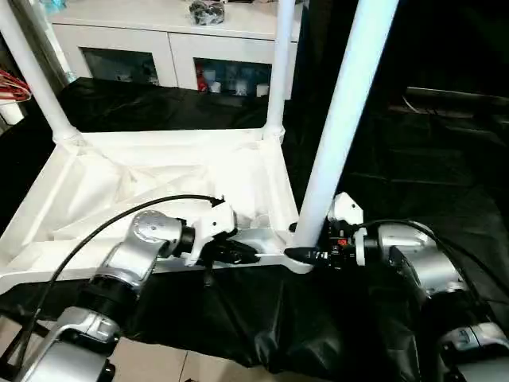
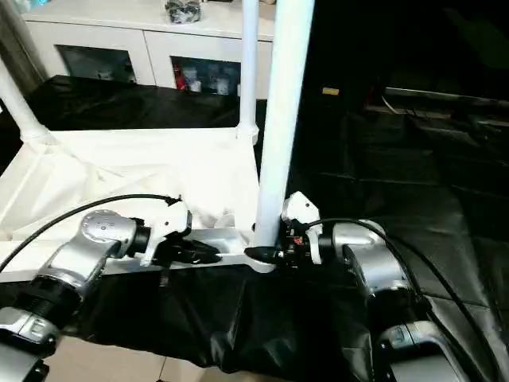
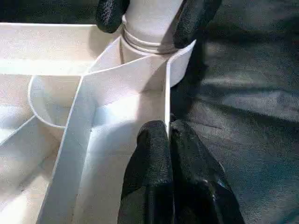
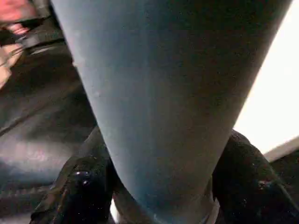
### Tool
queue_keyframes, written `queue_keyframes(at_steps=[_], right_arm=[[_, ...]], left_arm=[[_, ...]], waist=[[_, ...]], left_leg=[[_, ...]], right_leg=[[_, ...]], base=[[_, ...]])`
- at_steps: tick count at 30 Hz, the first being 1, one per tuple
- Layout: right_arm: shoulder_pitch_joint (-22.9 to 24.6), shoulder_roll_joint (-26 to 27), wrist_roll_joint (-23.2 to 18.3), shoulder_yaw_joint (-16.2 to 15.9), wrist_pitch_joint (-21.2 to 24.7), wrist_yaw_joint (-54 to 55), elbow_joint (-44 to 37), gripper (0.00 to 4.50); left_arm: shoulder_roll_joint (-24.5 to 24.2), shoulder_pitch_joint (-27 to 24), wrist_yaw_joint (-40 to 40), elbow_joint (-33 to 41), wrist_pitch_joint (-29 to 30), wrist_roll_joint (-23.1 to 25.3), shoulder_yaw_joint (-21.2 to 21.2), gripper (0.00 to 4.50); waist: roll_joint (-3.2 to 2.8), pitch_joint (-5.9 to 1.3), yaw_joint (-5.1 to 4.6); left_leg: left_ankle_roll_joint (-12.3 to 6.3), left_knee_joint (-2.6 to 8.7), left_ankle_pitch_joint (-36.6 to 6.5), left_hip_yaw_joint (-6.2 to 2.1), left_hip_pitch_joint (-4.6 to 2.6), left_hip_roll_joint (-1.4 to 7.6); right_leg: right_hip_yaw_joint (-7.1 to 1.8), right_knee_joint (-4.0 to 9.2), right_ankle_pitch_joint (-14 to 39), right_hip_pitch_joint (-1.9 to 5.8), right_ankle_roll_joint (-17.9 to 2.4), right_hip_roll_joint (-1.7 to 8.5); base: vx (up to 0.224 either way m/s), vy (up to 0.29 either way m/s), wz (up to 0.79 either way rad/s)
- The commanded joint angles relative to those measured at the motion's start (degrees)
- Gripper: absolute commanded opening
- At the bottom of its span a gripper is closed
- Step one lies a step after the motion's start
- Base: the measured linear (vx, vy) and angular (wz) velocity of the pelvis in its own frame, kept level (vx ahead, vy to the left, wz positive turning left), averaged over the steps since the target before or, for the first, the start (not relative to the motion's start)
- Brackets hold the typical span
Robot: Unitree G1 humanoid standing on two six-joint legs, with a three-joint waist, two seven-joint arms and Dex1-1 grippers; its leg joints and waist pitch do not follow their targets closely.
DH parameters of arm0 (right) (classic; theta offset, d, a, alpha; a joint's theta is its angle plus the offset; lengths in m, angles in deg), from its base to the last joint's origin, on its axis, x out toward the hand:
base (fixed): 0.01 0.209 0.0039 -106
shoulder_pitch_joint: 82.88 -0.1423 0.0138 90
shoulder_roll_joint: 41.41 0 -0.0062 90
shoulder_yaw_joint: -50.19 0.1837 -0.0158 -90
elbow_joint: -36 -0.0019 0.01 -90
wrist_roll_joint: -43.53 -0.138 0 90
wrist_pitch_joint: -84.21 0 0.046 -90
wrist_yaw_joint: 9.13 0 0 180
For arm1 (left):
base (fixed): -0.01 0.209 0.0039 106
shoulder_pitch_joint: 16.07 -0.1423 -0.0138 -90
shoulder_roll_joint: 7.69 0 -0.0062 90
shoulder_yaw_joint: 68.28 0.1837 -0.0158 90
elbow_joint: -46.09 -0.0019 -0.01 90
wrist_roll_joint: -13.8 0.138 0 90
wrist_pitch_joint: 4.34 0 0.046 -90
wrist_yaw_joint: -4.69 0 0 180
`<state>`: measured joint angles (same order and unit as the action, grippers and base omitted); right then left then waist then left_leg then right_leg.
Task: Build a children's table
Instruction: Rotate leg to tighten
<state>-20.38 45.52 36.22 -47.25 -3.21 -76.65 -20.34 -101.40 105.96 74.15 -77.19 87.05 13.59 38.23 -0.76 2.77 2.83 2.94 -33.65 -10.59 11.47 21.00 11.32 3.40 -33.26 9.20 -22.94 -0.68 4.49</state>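
Head views: tabletop [image 1: 159, 187] lies upside down on the black cloth [image 1: 238, 334], ribs up; three legs stand in its corner sockets, the near-right leg [image 1: 338, 127] tall in front of the robot; white cabinet [image 1: 159, 40] behind. Left gripper [image 1: 238, 255] sits on the near rim, right gripper [image 1: 306, 255] at the foot of that leg.

Left wrist view: left gripper's fingers [image 3: 154, 158] pressed together, pinching the thin rim wall just beside the corner socket [image 3: 154, 44]; the right gripper's black fingertips [image 3: 110, 14] flank the leg base.

Right wrist view: the leg rises between the right gripper's fingers [image 4: 79, 186], one each side of the base, clamped round it.

Handling, my read: hollow plastic, light, stiff but smooth and slippery; the thin rim flexes, so brace near the corner; take the leg low at its thick end, where twisting and pushing load the socket directly.
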Motion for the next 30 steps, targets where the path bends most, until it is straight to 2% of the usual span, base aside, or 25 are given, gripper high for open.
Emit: queue_keyframes(at_steps=[1,2,5,8,10,12,14,18,19,20,21,26,28,29,30], right_arm=[[0.9,2.3,0.2,-1.9,0.8,2.3,0.0,2.44],[0.7,4.1,1.3,-1.0,0.9,8.0,1.5,2.44],[0.1,7.0,2.4,0.5,1.6,16.5,3.9,2.44],[-1.3,11.4,3.9,1.9,2.2,27.0,6.6,2.43],[-2.4,14.0,5.2,2.0,2.3,32.5,7.9,2.43],[-3.7,16.7,5.9,2.3,2.0,37.3,9.2,2.43],[-4.2,17.6,5.9,2.3,1.7,38.1,9.5,2.43],[-5.1,19.1,4.8,2.3,0.8,37.0,9.8,2.43],[-5.3,19.3,4.5,2.5,0.7,36.5,9.8,2.43],[-5.3,19.3,3.9,2.7,1.1,35.4,9.4,3.13],[-5.3,19.2,3.6,2.7,1.3,34.9,9.2,3.13],[-4.7,14.6,3.5,1.6,2.4,28.1,7.5,3.34],[-4.3,12.6,3.8,0.7,1.7,24.9,7.0,3.34],[-4.3,12.6,3.8,0.7,1.7,24.9,7.0,3.34],[-3.7,10.4,3.6,-0.2,1.3,20.7,6.1,3.34]], left_arm=[[1.8,1.4,-5.5,-1.3,1.0,1.2,-0.4,0.00],[2.9,1.8,-7.8,-1.8,1.6,1.5,-0.6,0.00],[4.7,2.3,-11.5,-2.4,2.4,2.3,-0.7,0.00],[8.2,3.6,-17.4,-3.8,3.7,3.5,-0.9,0.00],[10.3,4.3,-20.4,-4.6,4.0,4.1,-0.8,0.00],[12.4,5.0,-23.3,-5.4,4.4,4.6,-0.7,0.00],[13.1,5.2,-24.1,-5.5,4.3,5.0,-0.5,0.00],[13.8,5.6,-24.7,-5.9,4.1,5.4,-0.3,0.00],[13.8,5.7,-24.7,-5.9,4.1,5.4,-0.3,0.00],[13.6,5.6,-24.3,-5.8,3.9,5.3,-0.3,0.00],[13.5,5.6,-24.0,-5.8,3.8,5.3,-0.3,0.00],[9.9,4.0,-17.8,-4.5,1.0,4.5,-0.3,0.00],[8.7,3.5,-15.7,-3.9,0.2,4.1,-0.2,0.00],[8.7,3.5,-15.7,-3.9,0.2,4.1,-0.2,0.00],[7.6,3.0,-13.5,-3.2,0.1,3.5,-0.3,0.00]], waist=[[0.07,-3.35,-0.15],[0.08,-3.30,-0.27],[0.22,-3.06,-1.10],[0.24,-2.93,-1.81],[0.14,-2.77,-2.08],[0.31,-2.81,-2.53],[0.27,-2.84,-2.84],[0.29,-2.98,-2.94],[0.26,-3.01,-2.90],[0.25,-3.01,-2.89],[0.28,-3.02,-2.87],[0.29,-3.12,-2.69],[0.26,-3.20,-2.64],[0.22,-3.37,-2.52],[0.16,-3.39,-2.46]], left_leg=[[-1.27,4.21,-16.3,-0.93,-1.17,2.25],[-1.01,4.24,-16.5,-0.95,-1.16,2.23],[0.40,4.42,-19.0,-1.32,-1.31,2.00],[1.02,4.46,-21.7,-1.76,-1.41,1.79],[1.08,4.41,-22.9,-1.81,-1.59,1.65],[1.03,4.30,-23.7,-1.93,-1.64,1.43],[0.21,4.22,-24.5,-1.99,-1.67,1.35],[-0.31,4.51,-24.3,-2.09,-1.23,1.53],[-0.54,4.57,-24.0,-1.99,-1.11,1.58],[-0.59,4.58,-24.0,-1.97,-1.08,1.57],[-0.74,4.56,-24.0,-1.89,-1.10,1.56],[-1.28,4.56,-22.5,-1.80,-0.90,1.66],[-1.40,4.58,-21.5,-1.73,-0.75,1.72],[-1.76,4.52,-20.0,-1.57,-0.62,1.79],[-1.93,4.51,-19.5,-1.55,-0.67,1.81]], right_leg=[[-2.16,3.90,19.1,2.17,-12.8,3.56],[-2.20,3.96,19.8,2.07,-12.5,3.55],[-2.12,4.63,25.5,1.69,-10.5,3.66],[-1.69,5.38,30.9,1.50,-8.1,3.71],[-1.59,5.79,32.8,1.06,-7.2,3.66],[-1.37,6.07,34.3,0.98,-6.4,3.66],[-1.10,6.39,35.0,0.82,-5.9,3.75],[-1.12,6.07,32.6,1.06,-6.2,3.80],[-1.26,5.85,30.7,1.06,-7.0,3.80],[-1.28,5.80,30.3,1.08,-7.2,3.81],[-1.33,5.78,30.0,1.08,-7.5,3.84],[-1.53,5.58,28.5,1.28,-8.1,3.96],[-1.62,5.30,26.3,1.47,-8.9,3.95],[-1.74,4.88,23.0,1.71,-10.1,3.91],[-1.75,4.78,22.0,1.74,-10.6,3.92]], base=[[0.000,0.000,0.00],[0.000,0.000,0.00],[0.000,0.000,0.00],[0.000,0.000,0.00],[0.000,0.000,0.00],[0.000,0.000,0.00],[0.000,0.000,0.00],[0.000,0.000,0.00],[0.000,0.000,0.00],[0.000,0.000,0.00],[0.000,0.000,0.00],[0.000,0.000,0.00],[0.000,0.000,0.00],[0.000,0.000,0.00],[0.000,0.000,0.00]])
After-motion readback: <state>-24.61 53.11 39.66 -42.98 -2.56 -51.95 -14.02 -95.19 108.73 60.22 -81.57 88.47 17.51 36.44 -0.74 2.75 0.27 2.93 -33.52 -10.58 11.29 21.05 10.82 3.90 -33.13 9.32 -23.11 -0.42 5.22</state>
